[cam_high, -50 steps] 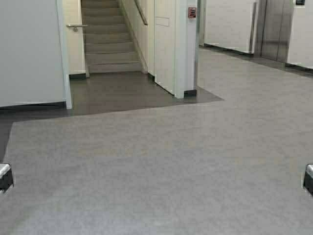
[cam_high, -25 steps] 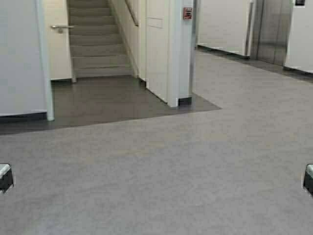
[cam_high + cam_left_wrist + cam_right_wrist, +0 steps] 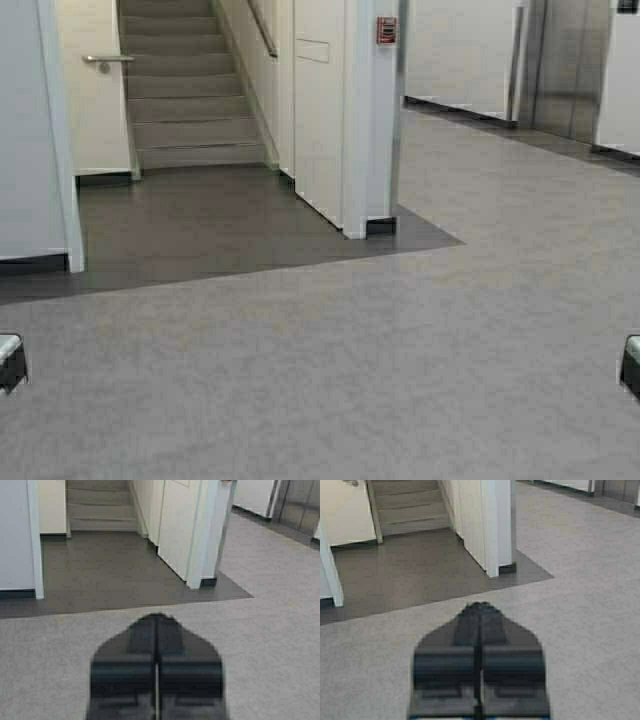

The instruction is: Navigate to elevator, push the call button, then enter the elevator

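The elevator (image 3: 568,65), with brushed steel doors in a steel frame, stands far ahead at the top right of the high view; it also shows in the left wrist view (image 3: 300,502). Its doors look closed. The call button cannot be made out. My left gripper (image 3: 157,617) is shut and empty, held low over the grey floor. My right gripper (image 3: 480,606) is shut and empty too. In the high view only the arms' ends show at the left edge (image 3: 10,360) and the right edge (image 3: 631,365).
A beige staircase (image 3: 190,90) rises ahead on the left behind a dark floor patch (image 3: 210,225). A white wall corner (image 3: 365,120) with a red fire alarm (image 3: 386,30) stands in the middle. A white door edge (image 3: 55,140) is at the left. Grey floor (image 3: 450,330) leads right.
The robot has moved: the staircase and the left door edge have shifted left in the high view and the corner post looks nearer. Both arms stay parked.
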